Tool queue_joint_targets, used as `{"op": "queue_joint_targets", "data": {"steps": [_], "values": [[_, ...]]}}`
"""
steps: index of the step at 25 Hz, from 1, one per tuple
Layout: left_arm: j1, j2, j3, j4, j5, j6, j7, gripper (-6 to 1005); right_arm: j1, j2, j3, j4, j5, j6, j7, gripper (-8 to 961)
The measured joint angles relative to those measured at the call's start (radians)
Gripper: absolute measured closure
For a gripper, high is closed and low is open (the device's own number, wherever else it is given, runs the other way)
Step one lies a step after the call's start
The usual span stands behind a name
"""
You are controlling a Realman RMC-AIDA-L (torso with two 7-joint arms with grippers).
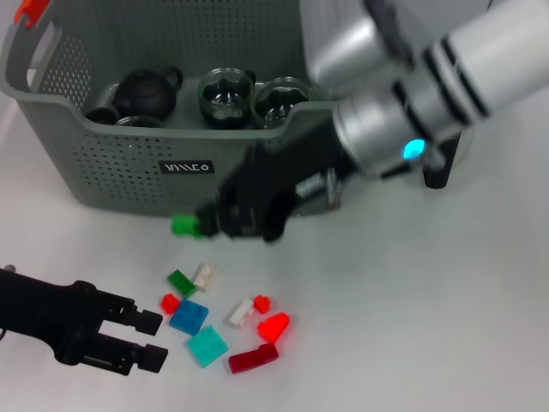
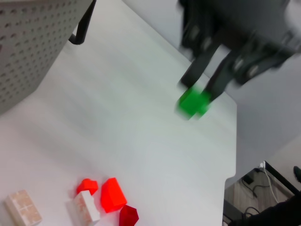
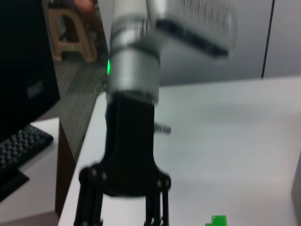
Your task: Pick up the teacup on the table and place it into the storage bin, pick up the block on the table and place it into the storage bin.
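1. Right gripper [image 1: 204, 225] is pinching a green block [image 1: 184, 226] between its fingertips, carrying it clear of the table [image 1: 412, 326] so it can pass over the wall.
2. Storage bin [image 1: 129, 172] is sitting at twelve o'clock from the block, already holding dark teacups [image 1: 227, 96].
3. Left gripper [image 1: 147, 339] is idling at seven o'clock, fingers spread and empty, beside the loose blocks [image 1: 225, 322].
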Motion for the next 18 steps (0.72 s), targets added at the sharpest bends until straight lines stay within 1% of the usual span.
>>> {"op": "queue_joint_targets", "data": {"steps": [3,6,8,9,10,11,13,18], "values": [[-0.001,-0.001,0.001,0.000,0.000,0.006,0.005,322,0.023,-0.014,0.061,-0.056,0.000,-0.038,0.039,838],[-0.002,-0.001,0.002,0.000,0.000,0.011,0.011,322,0.064,-0.038,0.120,-0.061,-0.014,-0.038,0.068,838],[-0.003,-0.001,0.005,0.000,0.000,0.011,0.012,322,0.085,-0.044,0.162,-0.056,-0.044,-0.026,0.080,839],[-0.003,-0.001,0.008,0.000,0.000,0.011,0.012,322,0.098,-0.046,0.187,-0.050,-0.069,-0.019,0.084,839],[-0.003,-0.001,0.010,0.000,0.000,0.011,0.012,322,0.122,-0.046,0.235,-0.036,-0.119,-0.003,0.088,839],[-0.003,-0.001,0.011,0.000,0.000,0.010,0.012,322,0.122,-0.046,0.235,-0.036,-0.119,-0.003,0.088,833],[-0.003,-0.001,0.012,0.000,0.000,0.008,0.012,322,0.140,-0.044,0.267,-0.020,-0.164,0.023,0.092,822],[-0.003,-0.001,0.014,0.000,0.000,0.007,0.012,322,0.156,-0.039,0.287,0.020,-0.245,0.131,0.130,792]]}}
